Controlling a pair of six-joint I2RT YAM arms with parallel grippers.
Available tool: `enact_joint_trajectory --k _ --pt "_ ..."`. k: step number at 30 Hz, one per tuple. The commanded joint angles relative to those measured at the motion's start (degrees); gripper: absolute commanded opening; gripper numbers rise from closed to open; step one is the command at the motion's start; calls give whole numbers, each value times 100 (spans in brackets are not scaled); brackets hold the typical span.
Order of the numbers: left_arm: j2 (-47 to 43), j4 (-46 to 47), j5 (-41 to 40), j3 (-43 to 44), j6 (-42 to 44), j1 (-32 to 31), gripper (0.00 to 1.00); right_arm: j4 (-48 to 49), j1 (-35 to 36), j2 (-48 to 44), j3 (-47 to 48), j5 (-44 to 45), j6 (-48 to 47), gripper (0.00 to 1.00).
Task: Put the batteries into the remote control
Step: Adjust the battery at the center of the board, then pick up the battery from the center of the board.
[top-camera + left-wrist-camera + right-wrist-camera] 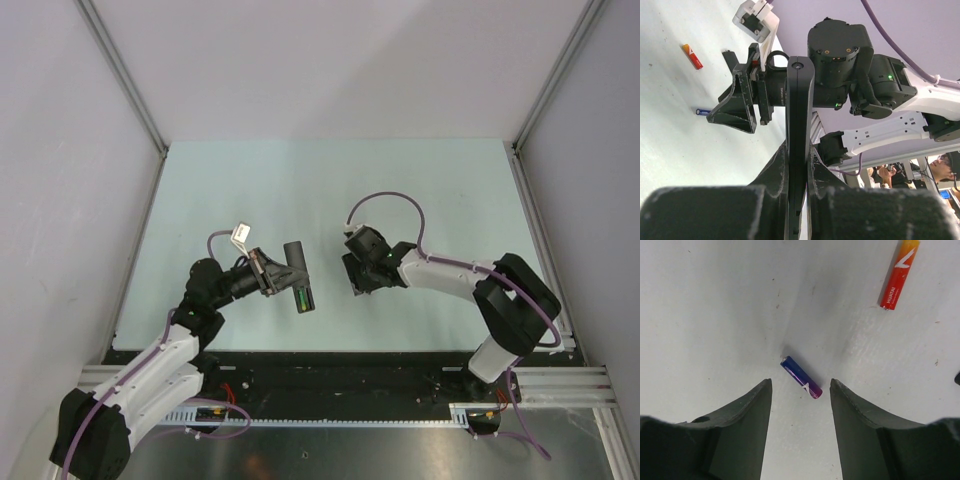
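Observation:
My left gripper (268, 275) (799, 150) is shut on the remote control (293, 272) (799, 115), a slim black bar held edge-on above the table. A green battery (303, 298) shows in its near end. The right gripper (358, 272) (801, 384) hangs open just over the table. A blue-purple battery (801, 377) (702, 112) lies slantwise right beyond its fingertips, touching neither finger. Farther off lies the red battery (898, 274) (692, 56). The right gripper (737, 102) stands behind the remote in the left wrist view.
The pale green table (300, 190) is walled by grey panels left, back and right. A black rail (330, 375) with the arm bases runs along the near edge. The two grippers are more than a hand's width apart.

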Motion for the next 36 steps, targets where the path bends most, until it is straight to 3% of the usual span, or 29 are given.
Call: enact_joint_trajectory --k 1,7,13,19,28,36 --pt "-110 147 88 27 84 45 0 -81 -169 -396 230 124 105 55" --pt "-136 147 80 18 83 45 0 209 -758 -828 257 177 369 56" --pt "-119 147 71 -8 83 45 0 121 -1242 -310 704 62 370 48" --pt "-83 147 71 -8 92 45 0 314 -1295 244 846 1 335 41" --pt "75 147 71 27 136 45 0 358 -1260 560 881 -78 150 47" --pt "145 147 80 45 163 45 0 297 -1251 859 960 -96 -52 40"
